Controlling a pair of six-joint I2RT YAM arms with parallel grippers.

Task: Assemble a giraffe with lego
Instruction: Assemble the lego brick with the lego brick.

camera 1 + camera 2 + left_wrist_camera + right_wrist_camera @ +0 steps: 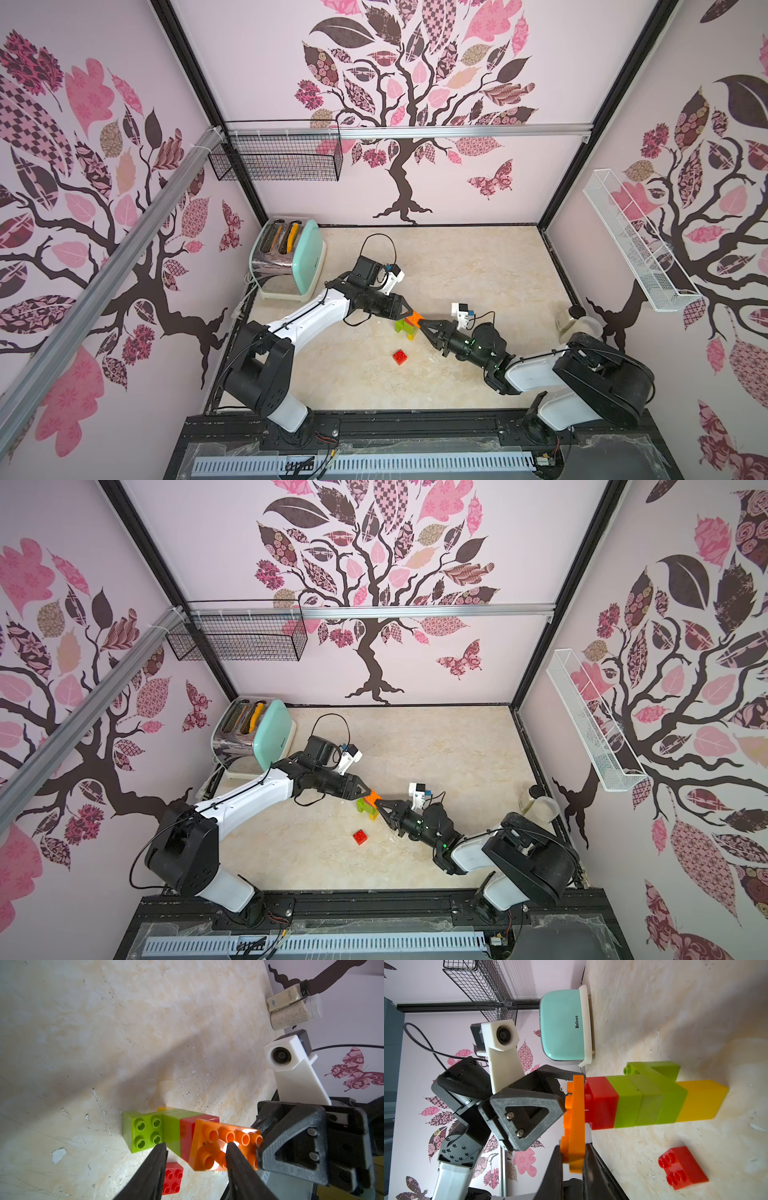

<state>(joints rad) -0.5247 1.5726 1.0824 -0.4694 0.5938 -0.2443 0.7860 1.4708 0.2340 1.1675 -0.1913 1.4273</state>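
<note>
- One giraffe (409,329) stands upright near the middle of the counter (478,270), between the two arms.
- The right wrist view shows seven bricks in it. From the counter up they are one yellow leg, four lime-green bricks (a second leg, a long body and two neck bricks) and one red brick. One flat orange brick (575,1118) lies tilted on top.
- One loose red brick (400,357) lies on the counter near the giraffe, apart from it, studs up.
- The right gripper (424,326) is clamped on one end of the orange brick.
- The left gripper (196,1145) has its jaws partly apart. One fingertip rests on the orange brick's studs, and it is unclear whether it grips anything.
- One mint toaster (291,262) stands at the back left corner of the counter.
- Two jars stand by the right wall: a spice jar (286,999) and a jar of grains (291,1016).
- Two wire baskets hang on the walls, one black (278,158) and one white (640,245).
</note>
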